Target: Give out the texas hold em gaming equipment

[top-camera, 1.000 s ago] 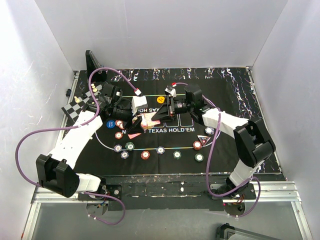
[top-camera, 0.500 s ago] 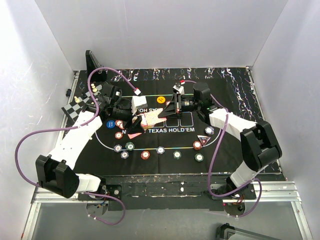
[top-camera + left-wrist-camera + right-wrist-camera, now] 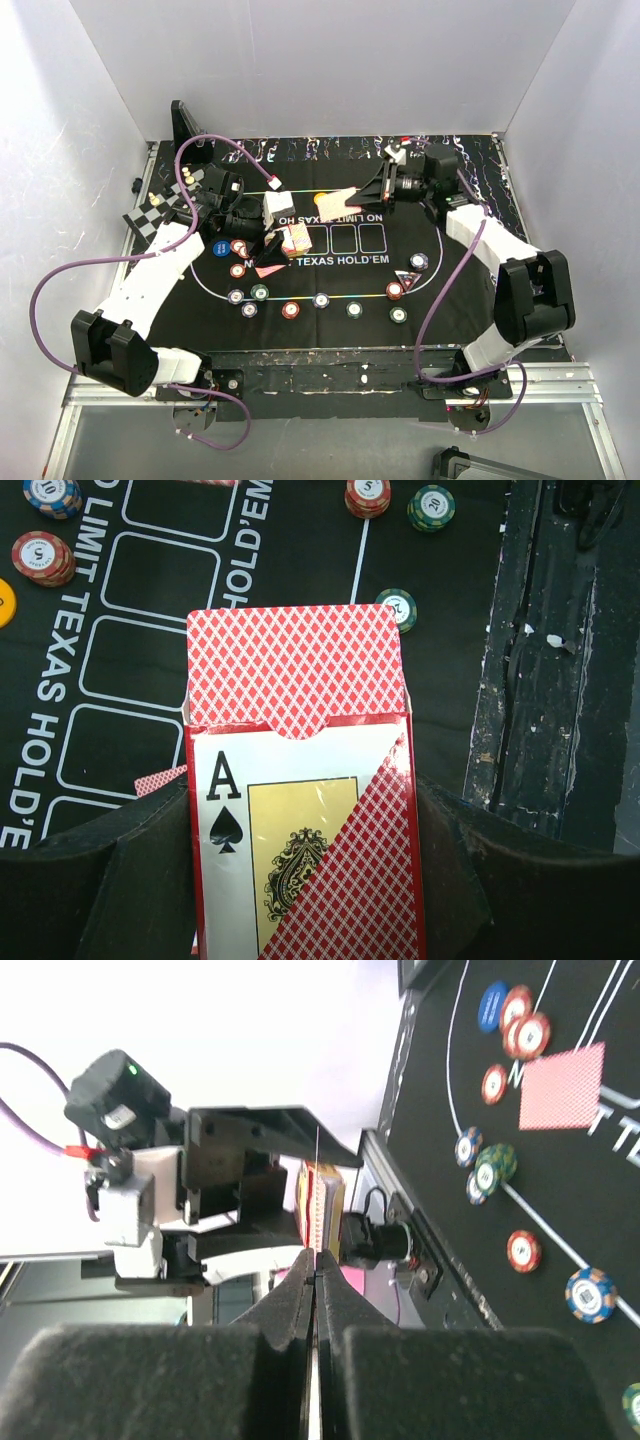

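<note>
Landmark for all positions: poker mat (image 3: 470, 280), black, printed NO LIMIT TEXAS HOLD'EM.

- Left arm reaches over the mat's left half. Left gripper (image 3: 276, 236) is clamped on the sides of the card box (image 3: 300, 780) and holds it above the mat, just left of the printed card boxes.
- Right arm reaches across the mat's far right. Right gripper (image 3: 370, 190) is pinched tight on one playing card (image 3: 340, 197). In the right wrist view the card is only a thin edge between the fingers.
- Box: flap open, ace of spades on its front. Long axis runs along the mat's lettering, with the mouth toward the mat's right side.
- Held card: lifted above the mat's far centre. Long axis is roughly along the lettering. Free end points to the mat's left, toward the box, with the gripped end to the right. It looks near flat and slightly tilted. Which face is up, I cannot tell.
- One face-down card (image 3: 563, 1085) lies on the mat's left part.
- Chips (image 3: 321, 300) sit in small stacks along the mat's near arc, with a few more at its left and right ends.
- Orange button (image 3: 322, 200) is at the mat's far centre, partly under the held card.

Step, as judged: dealing, with one card out of the box and in transit.

Next move: carry the card to a player spot, lower it near flat, and release it close to the mat so it does not flip or slide. The left arm should keep the box steady.
</note>
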